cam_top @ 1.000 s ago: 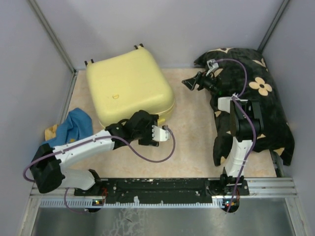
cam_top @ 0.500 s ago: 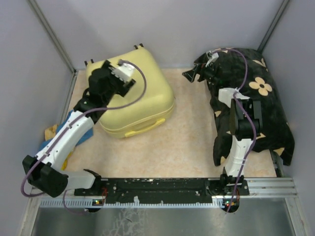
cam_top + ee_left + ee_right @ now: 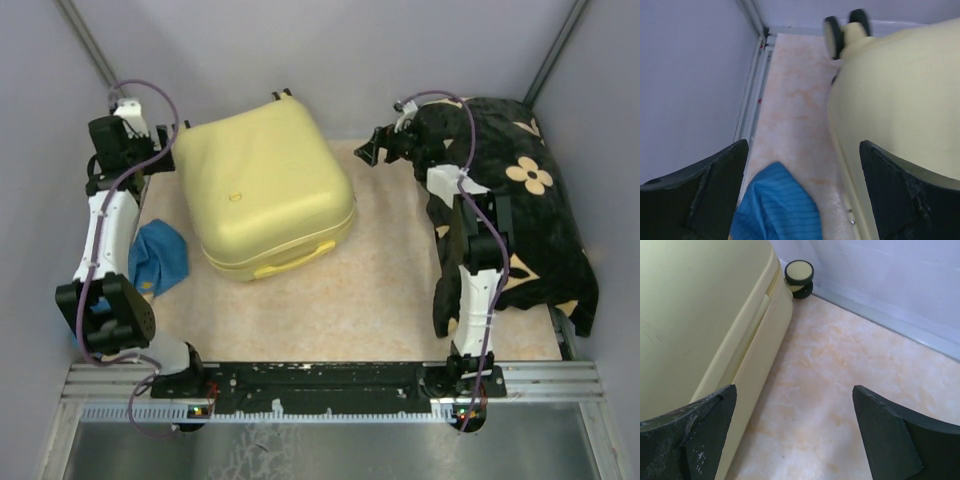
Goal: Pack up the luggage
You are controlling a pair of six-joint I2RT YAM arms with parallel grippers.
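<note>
On the beige marbled desk [image 3: 390, 290], a large pale yellow hard-shell suitcase with rounded corners [image 3: 265, 190] lies flat and closed, its small black wheels [image 3: 799, 272] pointing at the far wall and its yellow handle [image 3: 290, 262] on the side facing the arm bases. Left of the suitcase, close to its far left corner, the left end effector [image 3: 802, 147] hangs above the desk with its two dark fingers spread wide and nothing between them; its wrist view looks down the strip of desk between the side wall and the suitcase shell. Left of the suitcase and nearer the arm bases, a crumpled blue cloth [image 3: 160, 255] lies on the desk, just beside the shell. Right of the suitcase, off its far right corner, the right end effector [image 3: 794, 390] is likewise fully spread and holds nothing, with bare desk below it and the suitcase's side seam and one wheel in its view. Further right of the suitcase, well apart from it, a big black cloth with beige flower motifs [image 3: 520, 200] is heaped along the right wall, under the right arm
</note>
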